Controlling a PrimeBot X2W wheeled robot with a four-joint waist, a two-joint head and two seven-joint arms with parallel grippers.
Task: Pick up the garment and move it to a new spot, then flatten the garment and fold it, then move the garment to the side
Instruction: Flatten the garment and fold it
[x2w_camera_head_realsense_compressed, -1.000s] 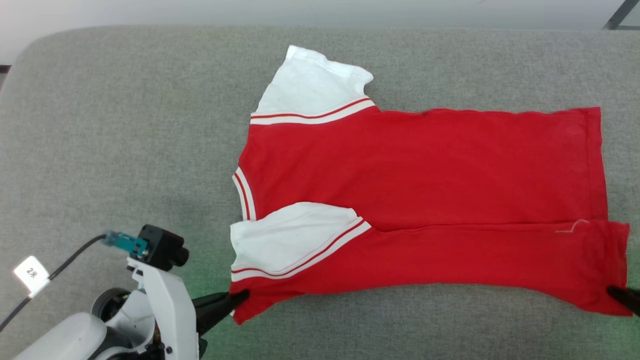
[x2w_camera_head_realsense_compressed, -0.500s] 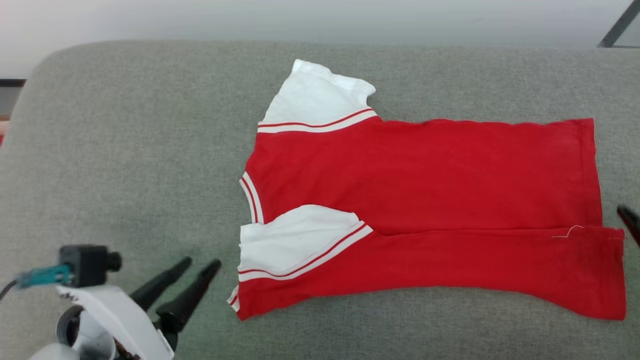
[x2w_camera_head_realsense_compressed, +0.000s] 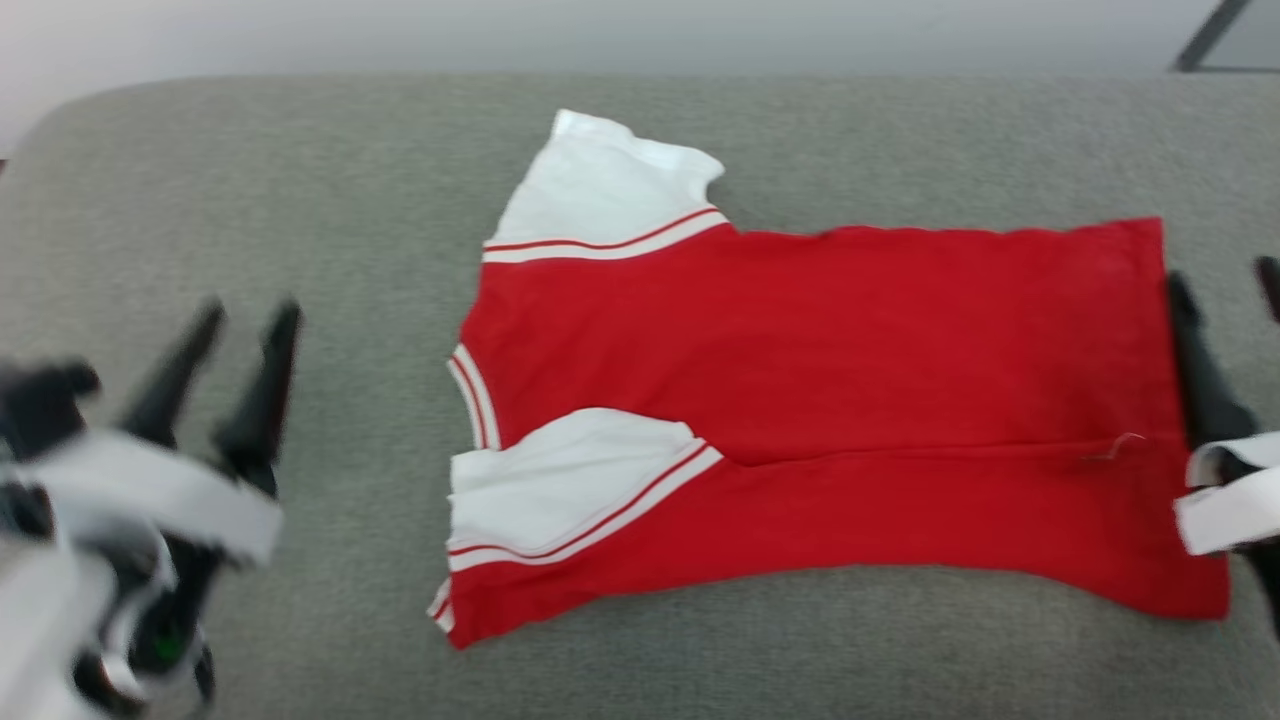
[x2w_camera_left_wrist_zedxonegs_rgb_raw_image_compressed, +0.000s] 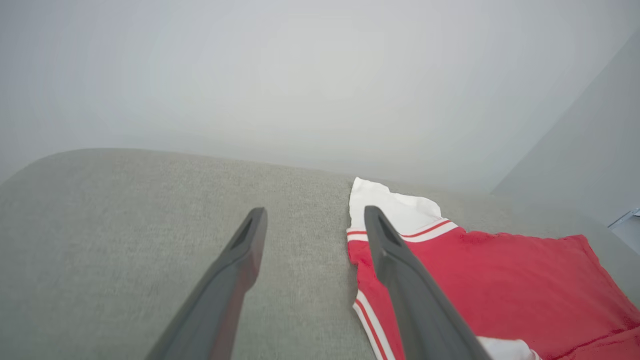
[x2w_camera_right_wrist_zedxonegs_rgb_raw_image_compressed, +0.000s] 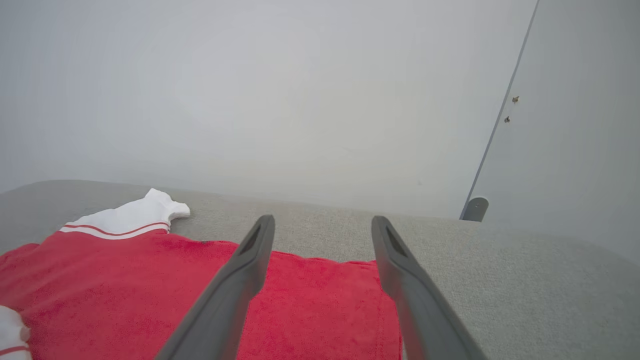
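At the left, the left gripper (x2w_camera_head_realsense_compressed: 248, 318) is held spread and empty over the grey surface (x2w_camera_head_realsense_compressed: 300, 180), apart from the garment (x2w_camera_head_realsense_compressed: 820, 380), which is laid flat right of centre with its near side folded over. Beside its right edge the right gripper (x2w_camera_head_realsense_compressed: 1225, 285) is likewise spread and empty, presumably poised for the far side.

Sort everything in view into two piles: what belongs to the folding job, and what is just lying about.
Part of the job:
- garment, red with white sleeves, partly folded
- left end effector, open
- right end effector, open

Just there:
- grey padded surface under the garment
- wall
- grey fitting by the wall
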